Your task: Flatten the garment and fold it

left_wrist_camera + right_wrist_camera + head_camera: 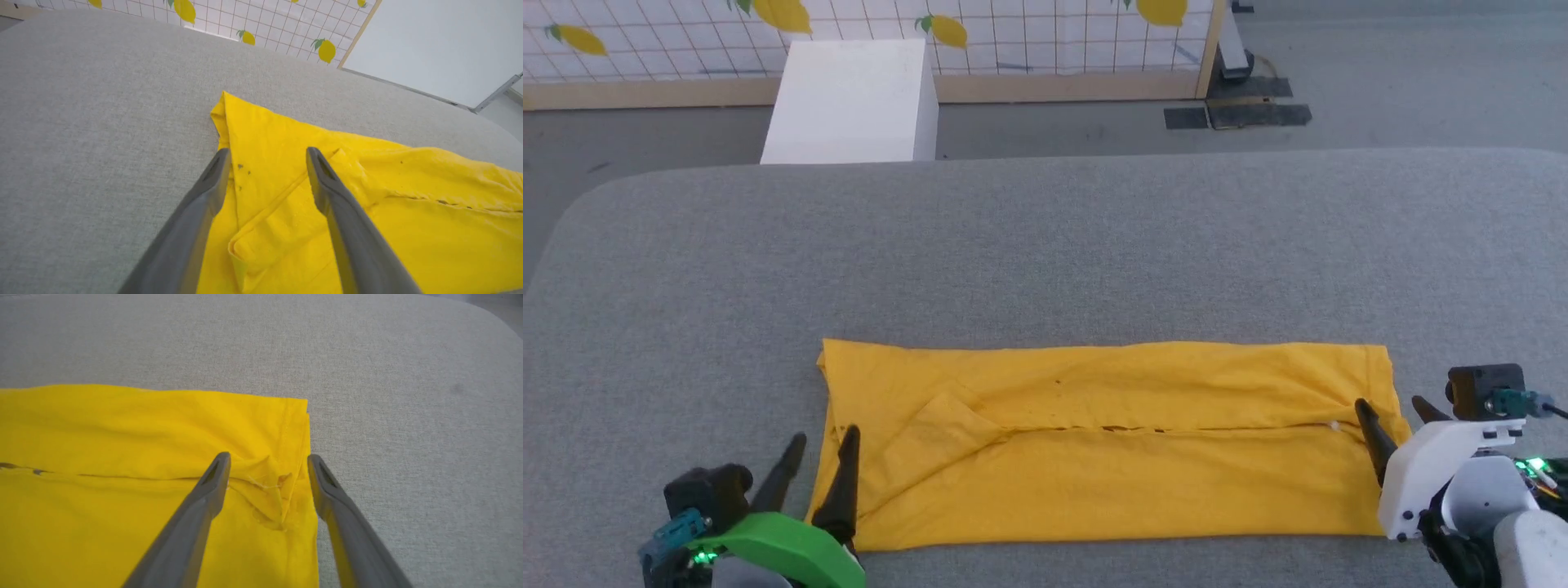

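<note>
The garment [1107, 445] is a mustard-yellow T-shirt lying as a long folded band on the grey padded table, its two long sides folded in to meet at a seam along the middle. My left gripper [827, 445] stands open at the band's left end, one finger over the cloth and one just off its edge. In the left wrist view the garment [367, 212] lies under the open left gripper [267, 157]. My right gripper [1392, 411] is open at the right end. The right wrist view has the open right gripper [267, 461] above a small pucker in the garment [143, 477].
The grey padded table [1045, 253] stretches wide beyond the shirt. Behind it stands a white box [854, 102] on the floor, in front of a gridded white backdrop with lemon prints [947, 31]. Dark floor plates [1241, 110] lie at the back right.
</note>
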